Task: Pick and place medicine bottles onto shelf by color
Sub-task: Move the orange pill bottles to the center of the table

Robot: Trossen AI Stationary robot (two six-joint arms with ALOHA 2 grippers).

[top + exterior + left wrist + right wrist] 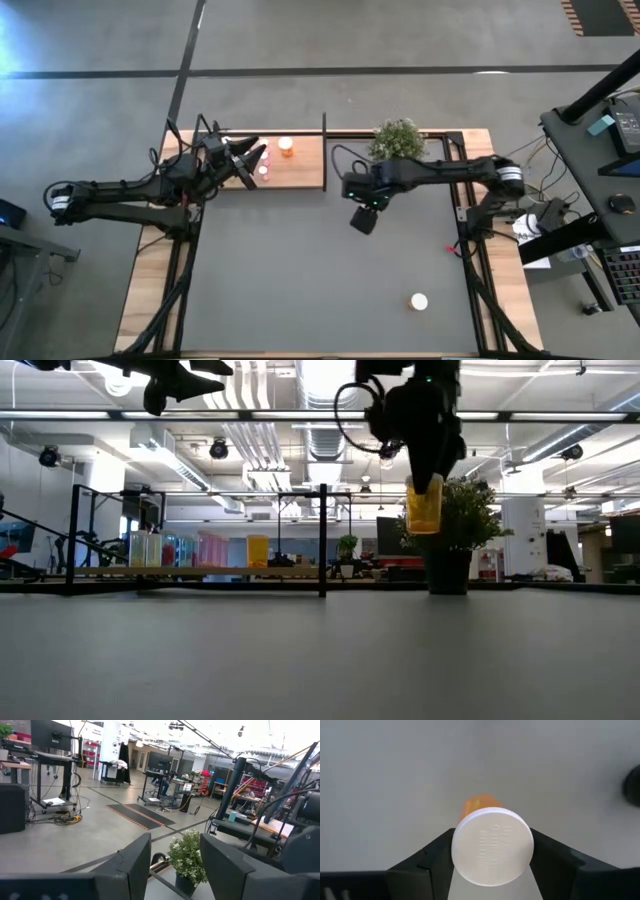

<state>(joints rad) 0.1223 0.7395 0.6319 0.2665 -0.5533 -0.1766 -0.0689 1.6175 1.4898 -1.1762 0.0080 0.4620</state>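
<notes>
Beside the potted plant [398, 139], held orange bottle [492, 845]

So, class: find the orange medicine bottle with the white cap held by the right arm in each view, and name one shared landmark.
High view: hidden under the right pincer, centre table.
Low view: orange medicine bottle hanging upper centre-right.
Left wrist view: not in it.
Right wrist view: centre, white cap facing the camera.
Shared landmark: bushy green potted plant.
</notes>
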